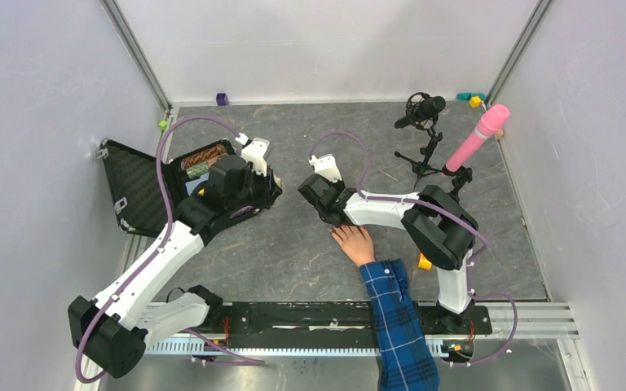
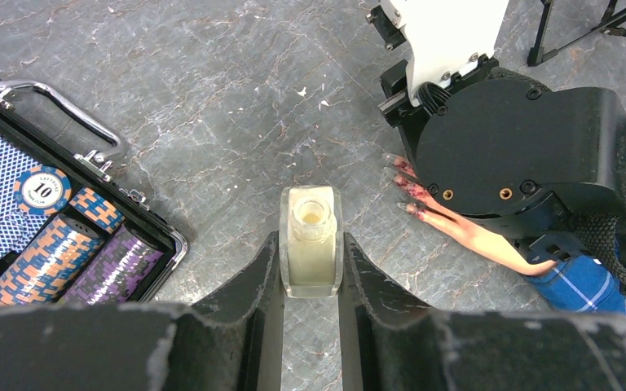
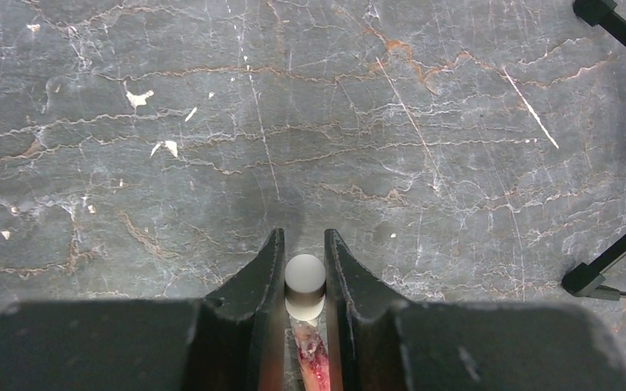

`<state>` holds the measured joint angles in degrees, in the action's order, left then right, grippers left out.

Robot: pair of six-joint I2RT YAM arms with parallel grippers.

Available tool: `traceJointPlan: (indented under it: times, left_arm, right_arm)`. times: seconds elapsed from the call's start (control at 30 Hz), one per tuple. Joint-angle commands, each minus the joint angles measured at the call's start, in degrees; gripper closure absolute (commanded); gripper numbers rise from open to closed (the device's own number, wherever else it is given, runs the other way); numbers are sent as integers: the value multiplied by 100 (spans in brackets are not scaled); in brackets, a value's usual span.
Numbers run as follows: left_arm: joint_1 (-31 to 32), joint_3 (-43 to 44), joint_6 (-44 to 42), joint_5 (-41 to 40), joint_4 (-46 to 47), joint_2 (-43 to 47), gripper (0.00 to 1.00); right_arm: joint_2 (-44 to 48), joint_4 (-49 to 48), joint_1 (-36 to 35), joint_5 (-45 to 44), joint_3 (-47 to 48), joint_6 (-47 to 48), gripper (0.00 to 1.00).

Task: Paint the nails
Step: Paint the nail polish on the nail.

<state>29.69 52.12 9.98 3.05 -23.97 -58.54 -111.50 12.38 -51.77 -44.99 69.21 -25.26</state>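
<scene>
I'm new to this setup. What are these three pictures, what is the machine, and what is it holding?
Two robot arms are bolted at the edge of a table. The wide picture looks down from above; the other two come from cameras on each wrist. A person's hand in a plaid sleeve lies flat, its nails smeared dark pink. The left fingers clamp a small open bottle. The right fingers grip a white-capped brush, stained pink. An open case of poker chips and a microphone sit nearby.
</scene>
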Motion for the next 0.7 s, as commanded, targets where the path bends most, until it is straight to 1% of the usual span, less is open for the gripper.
traceJointPlan:
  times: [0.0, 0.67]
  left_arm:
    - [-29, 35, -5, -86, 155, 154, 96]
    - [-29, 27, -13, -104, 148, 195, 96]
  right_arm:
    - [-73, -214, -26, -8, 248, 13, 100]
    - [-41, -298, -36, 366, 305, -100, 100]
